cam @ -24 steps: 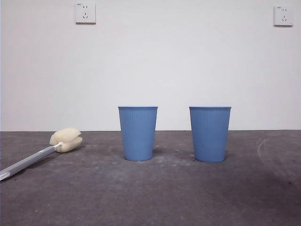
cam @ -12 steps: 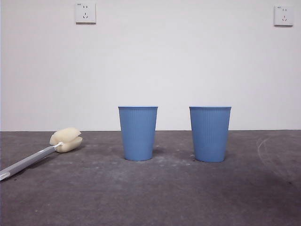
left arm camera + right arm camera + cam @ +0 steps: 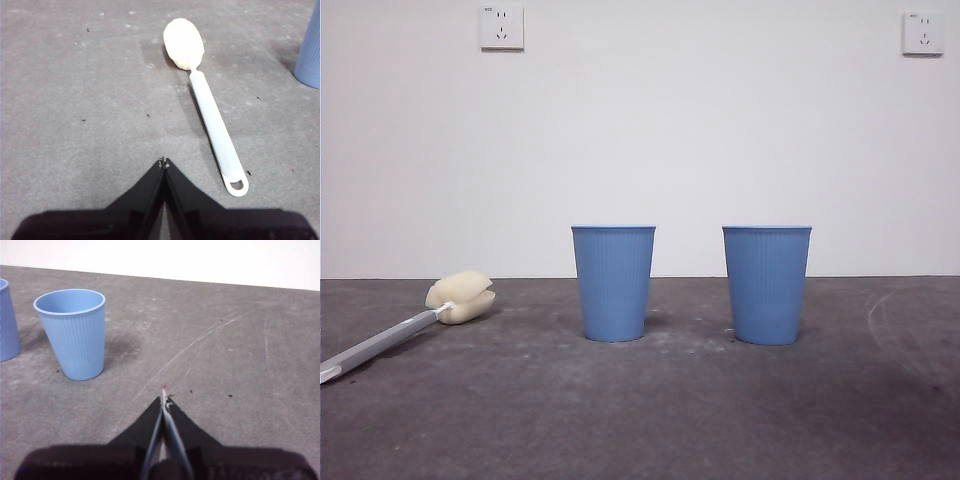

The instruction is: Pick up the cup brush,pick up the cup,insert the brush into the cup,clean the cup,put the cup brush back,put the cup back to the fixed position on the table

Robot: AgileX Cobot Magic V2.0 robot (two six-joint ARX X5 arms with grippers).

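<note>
Both grippers are plain matte black. On the left gripper (image 3: 164, 162) the two jaws are flat wedge shapes tapering to a thin point off a wide dark base. The right gripper (image 3: 163, 399) looks the same, with a pale grey edge along the seam between its jaws.

Two cups (image 3: 613, 283) (image 3: 766, 284) in the same soft blue, finely ribbed top to bottom. The cup brush (image 3: 405, 325) – grey handle, cream-yellow sponge head. The table (image 3: 650, 410) is dark grey, mottled – pale scuffs and specks. Wall (image 3: 650, 130) white.
</note>
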